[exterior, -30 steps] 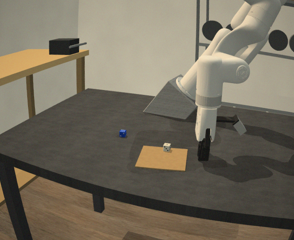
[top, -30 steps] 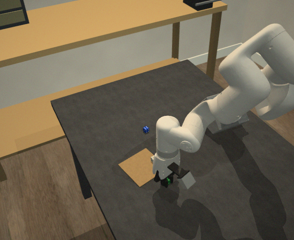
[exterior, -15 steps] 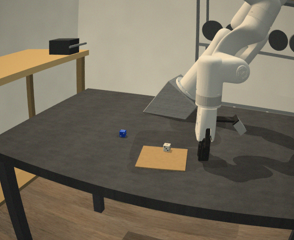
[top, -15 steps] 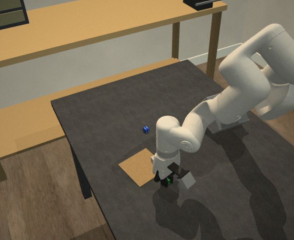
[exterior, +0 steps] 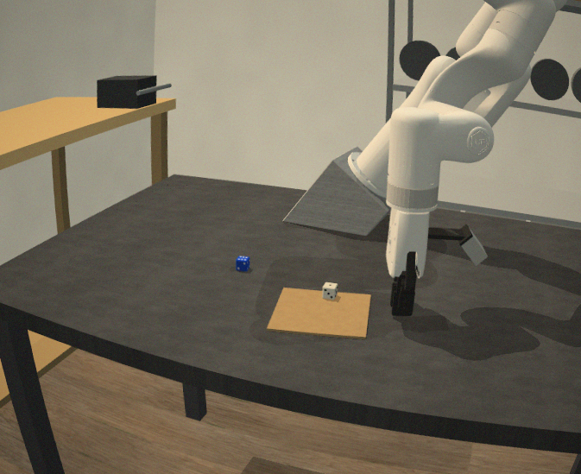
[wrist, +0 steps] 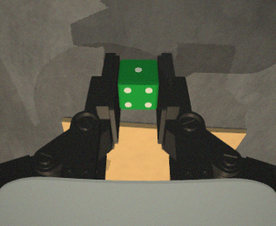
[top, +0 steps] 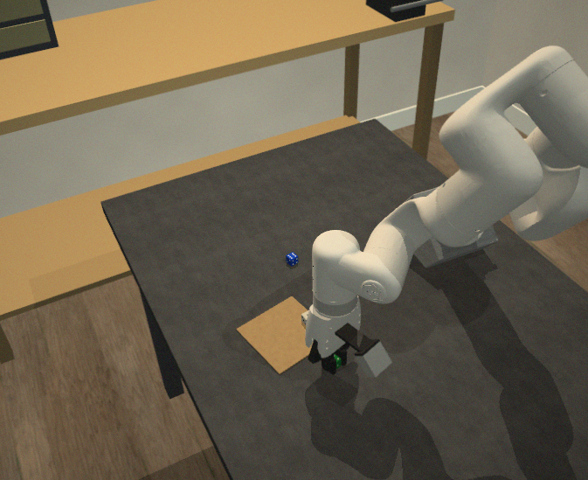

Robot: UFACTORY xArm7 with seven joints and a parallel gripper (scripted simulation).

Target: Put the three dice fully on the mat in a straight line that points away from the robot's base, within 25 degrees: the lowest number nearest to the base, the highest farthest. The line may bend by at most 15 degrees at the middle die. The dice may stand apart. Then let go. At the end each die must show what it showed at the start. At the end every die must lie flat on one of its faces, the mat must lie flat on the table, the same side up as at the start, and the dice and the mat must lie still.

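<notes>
My tool point(wrist: 138, 89) is clamped on the green die point(wrist: 138, 89), square between the fingers, four pips facing the wrist camera. It sits just off the mat point(exterior: 318, 313), at its 3 o'clock in the exterior view. The white die point(exterior: 330, 290) sits on the mat; the blue die point(exterior: 242, 263) lies on the worktop point(exterior: 132, 242) at its 10 o'clock.

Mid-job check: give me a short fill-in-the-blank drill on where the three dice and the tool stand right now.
1. The black two-finger tool is shut on the small ____ die.
2. The small white die rests on the flat tan square ____.
3. The small blue die sits on the dark grey table, ____ the mat.
4. The face of the held die turned to the wrist camera shows ____ pips.

Missing words: green; mat; off; four
</notes>
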